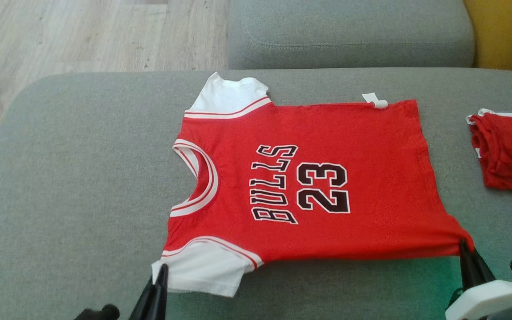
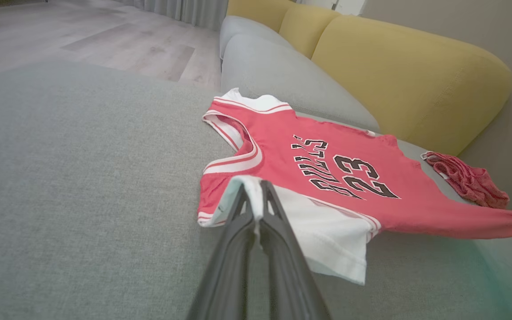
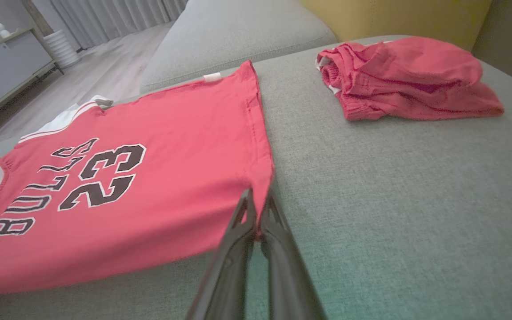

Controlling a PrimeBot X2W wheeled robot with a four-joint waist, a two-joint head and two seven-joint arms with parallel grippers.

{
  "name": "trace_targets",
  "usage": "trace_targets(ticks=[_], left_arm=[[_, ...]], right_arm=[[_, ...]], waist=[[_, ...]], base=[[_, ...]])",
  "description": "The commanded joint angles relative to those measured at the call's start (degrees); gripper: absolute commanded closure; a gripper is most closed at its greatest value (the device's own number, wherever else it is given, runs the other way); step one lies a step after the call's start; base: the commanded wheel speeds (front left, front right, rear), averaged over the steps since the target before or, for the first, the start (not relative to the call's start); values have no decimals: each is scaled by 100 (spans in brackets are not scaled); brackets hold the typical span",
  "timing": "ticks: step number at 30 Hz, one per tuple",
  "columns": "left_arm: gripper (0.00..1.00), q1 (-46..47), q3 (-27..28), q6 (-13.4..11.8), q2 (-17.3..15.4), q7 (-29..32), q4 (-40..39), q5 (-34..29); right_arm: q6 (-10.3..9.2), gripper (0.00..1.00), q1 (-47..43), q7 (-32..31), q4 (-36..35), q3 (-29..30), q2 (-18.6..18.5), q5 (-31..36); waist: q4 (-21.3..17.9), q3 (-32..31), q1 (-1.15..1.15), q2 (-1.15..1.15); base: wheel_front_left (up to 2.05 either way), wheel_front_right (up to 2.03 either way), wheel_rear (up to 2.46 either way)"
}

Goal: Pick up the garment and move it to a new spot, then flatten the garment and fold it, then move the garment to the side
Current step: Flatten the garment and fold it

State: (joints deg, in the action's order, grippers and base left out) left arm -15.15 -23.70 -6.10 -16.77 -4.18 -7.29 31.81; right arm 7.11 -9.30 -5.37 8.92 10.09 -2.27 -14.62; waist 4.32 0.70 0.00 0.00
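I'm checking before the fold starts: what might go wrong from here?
1. The left gripper pinches only the edge of the white sleeve; it may slip out when lifted.
2. The right gripper holds just the hem corner of the jersey, so uneven pulling could wrinkle it.
3. The red shorts lie close on the right; the jersey could drag into them.

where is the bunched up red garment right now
The bunched red garment lies at the head view's right edge on the grey cushion, apart from the jersey.
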Motion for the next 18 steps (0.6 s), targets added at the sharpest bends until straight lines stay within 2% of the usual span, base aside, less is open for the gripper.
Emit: trace_targets(ticks=[1,11,18], left_arm=[[100,372,145,-15,-6,21,-110,-11],[100,1070,-19,157,-16,260,224,-110],[100,2132,-137,522,-155,560,550,-263]], right_arm=[[37,100,226,-40,-208,-128,-61,31],[37,100,585,-270,20,-87,-61,54],[37,100,1118,-349,165,-8,-61,25]], waist=[[7,23,0,0],[56,188,0,0],[69,300,0,0]], base=[[0,0,0],[0,0,0],[0,0,0]])
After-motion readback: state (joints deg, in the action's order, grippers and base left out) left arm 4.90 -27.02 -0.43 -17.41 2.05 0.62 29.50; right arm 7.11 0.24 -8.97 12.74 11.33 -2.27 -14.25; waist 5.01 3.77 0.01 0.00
